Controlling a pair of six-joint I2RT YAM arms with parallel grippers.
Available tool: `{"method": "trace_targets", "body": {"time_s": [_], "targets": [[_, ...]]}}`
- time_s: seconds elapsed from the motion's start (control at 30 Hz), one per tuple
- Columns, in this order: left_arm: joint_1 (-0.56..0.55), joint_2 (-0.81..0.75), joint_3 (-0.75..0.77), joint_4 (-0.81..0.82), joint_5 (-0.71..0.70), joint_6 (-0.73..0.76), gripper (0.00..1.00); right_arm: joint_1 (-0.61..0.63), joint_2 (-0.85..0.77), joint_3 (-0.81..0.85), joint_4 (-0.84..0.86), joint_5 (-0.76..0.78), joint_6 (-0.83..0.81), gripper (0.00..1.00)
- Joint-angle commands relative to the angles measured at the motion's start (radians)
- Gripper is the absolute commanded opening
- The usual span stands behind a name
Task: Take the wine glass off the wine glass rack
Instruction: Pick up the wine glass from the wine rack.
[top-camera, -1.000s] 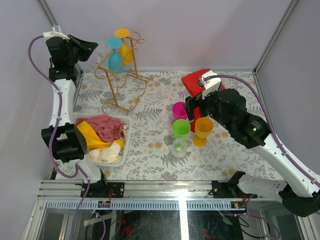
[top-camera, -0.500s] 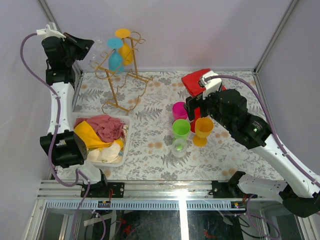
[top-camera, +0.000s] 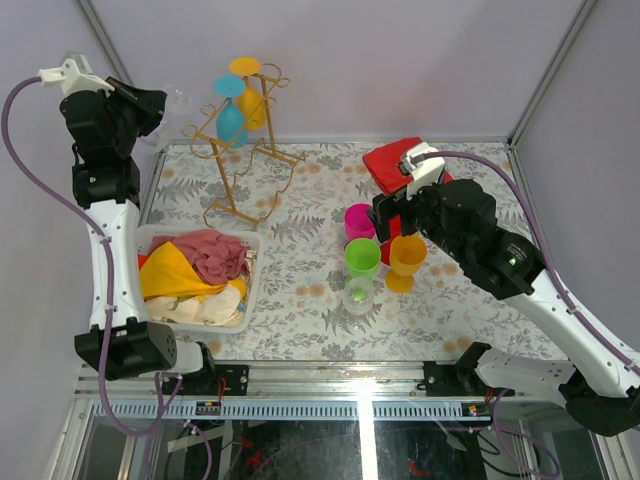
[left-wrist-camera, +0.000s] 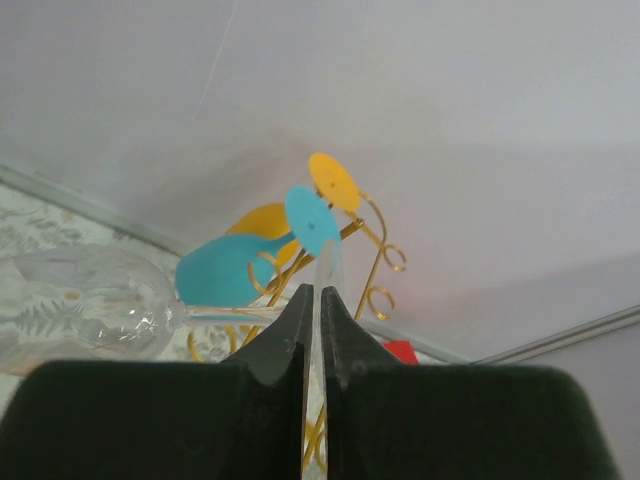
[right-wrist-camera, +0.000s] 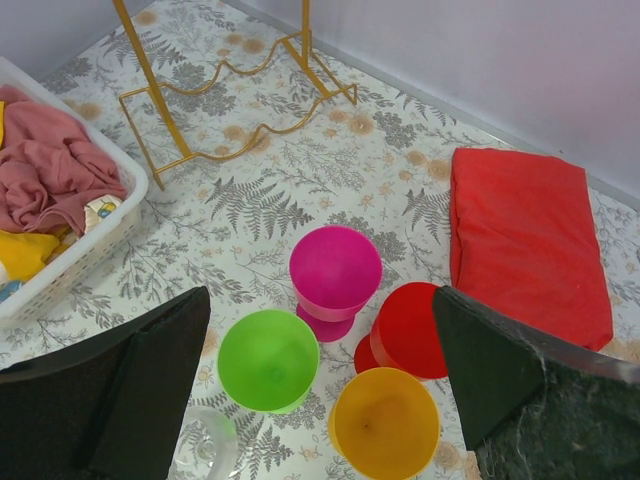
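Floral table (top-camera: 300, 310), far left: left gripper (left-wrist-camera: 312, 296) clamps a clear glass (left-wrist-camera: 85, 315) just left of the rack (top-camera: 245, 150); right gripper (right-wrist-camera: 320, 300) hangs open over cups (right-wrist-camera: 268, 358).

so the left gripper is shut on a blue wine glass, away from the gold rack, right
Not blue: the left gripper is shut on a clear wine glass, away from the gold rack. The left wrist view shows it; the blue glass hangs on the rack.
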Motion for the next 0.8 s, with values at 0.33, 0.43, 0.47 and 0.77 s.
{"method": "trace_targets", "body": {"time_s": [0.33,0.43,0.47,0.77], "targets": [[0.012,-0.327,-0.100,-0.292,-0.024,0.185,0.00,-0.005,-0.078,-0.046,0.027,-0.148,0.115,0.99],[0.012,-0.411,-0.162,-0.331,0.070,0.179,0.00,-0.006,-0.109,-0.079,0.026,-0.204,0.160,0.99],[0.012,-0.444,-0.190,-0.337,0.108,0.173,0.00,-0.006,-0.119,-0.087,0.025,-0.226,0.181,0.99],[0.012,-0.633,-0.402,-0.293,0.645,0.034,0.00,-0.006,-0.201,-0.194,0.108,-0.455,0.386,0.99]]}}
